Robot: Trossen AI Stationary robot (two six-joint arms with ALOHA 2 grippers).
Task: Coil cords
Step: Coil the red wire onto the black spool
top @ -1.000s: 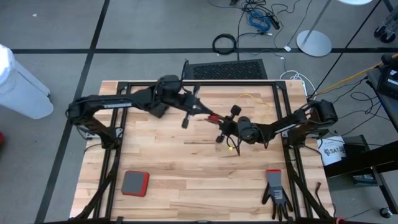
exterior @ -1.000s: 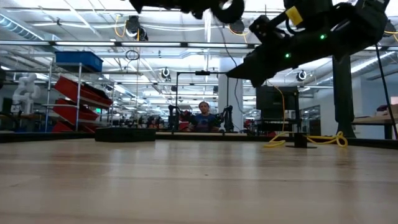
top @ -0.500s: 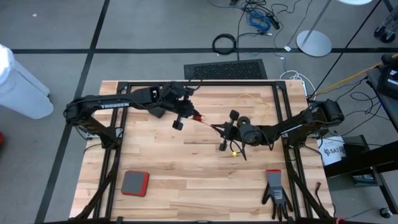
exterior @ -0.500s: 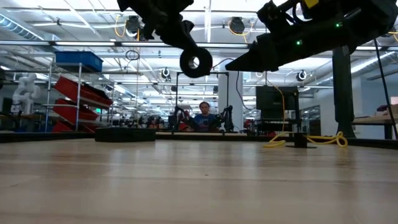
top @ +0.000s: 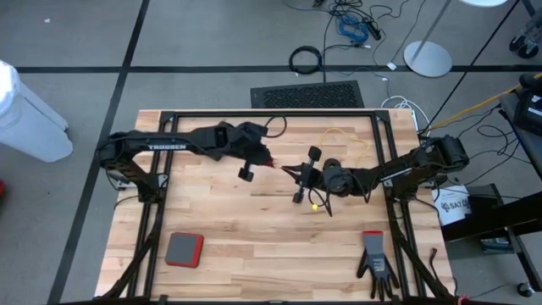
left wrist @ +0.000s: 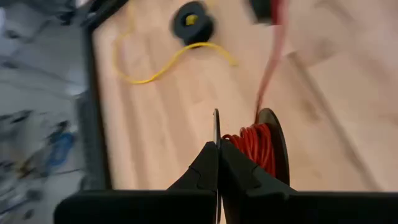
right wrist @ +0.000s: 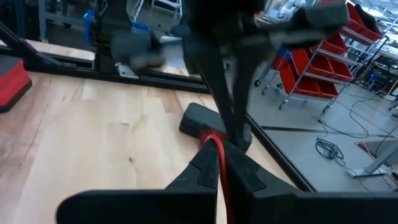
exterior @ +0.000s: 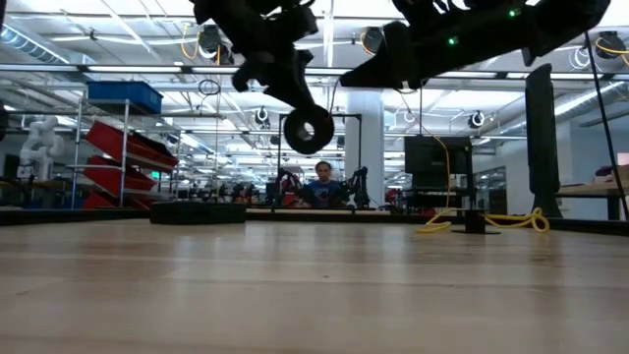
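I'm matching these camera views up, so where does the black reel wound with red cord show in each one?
High view: black reel near the table's centre, at the left arm's tip.
Low view: reel upper middle, held off the table.
Left wrist view: reel lower middle, pinched by the left gripper.
Right wrist view: reel near the middle, held by the left gripper.
Shared landmark: red cord, except in the low view.

A small round black reel wound with thin red cord [left wrist: 264,144] hangs above the wooden tabletop [top: 254,229], near its centre, its red strand running out toward three o'clock. A thin yellow cord [left wrist: 163,70] lies loose in curves at about one o'clock, beside its own small black reel [left wrist: 192,22].
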